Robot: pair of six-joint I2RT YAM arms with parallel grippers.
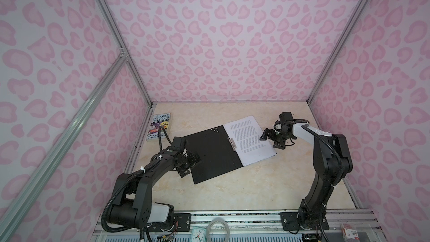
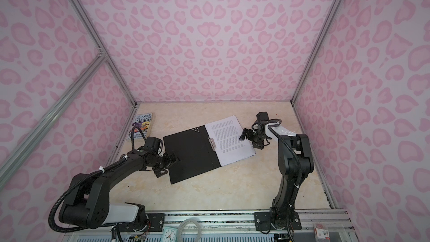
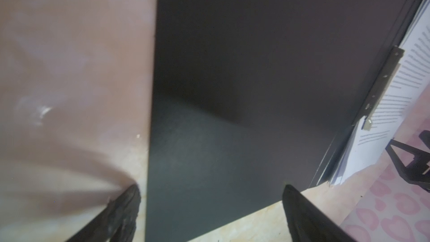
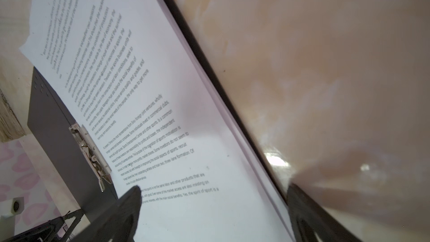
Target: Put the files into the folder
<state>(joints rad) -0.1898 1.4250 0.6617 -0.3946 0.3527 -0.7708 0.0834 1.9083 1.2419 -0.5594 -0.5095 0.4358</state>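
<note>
Left gripper [image 1: 191,165]: jaws stood wide apart, holding nothing, low at the outer edge of the folder's [image 1: 209,157] left cover.
Right gripper [image 1: 271,140]: released, jaws spread, hovering astride the outer long edge of the files [image 1: 250,139].
Folder: lay open and flat on the marbled table [image 1: 232,194], black inside facing up.
Files: printed sheets rested on the folder's right half, their far end reaching past its far edge.
Clip strip [image 1: 232,144]: sat along the spine, beside the sheets' inner edge; whether it clamped them could not be told.
Treehouse book [image 1: 159,126]: lay flat by the left wall, apart from the folder.
</note>
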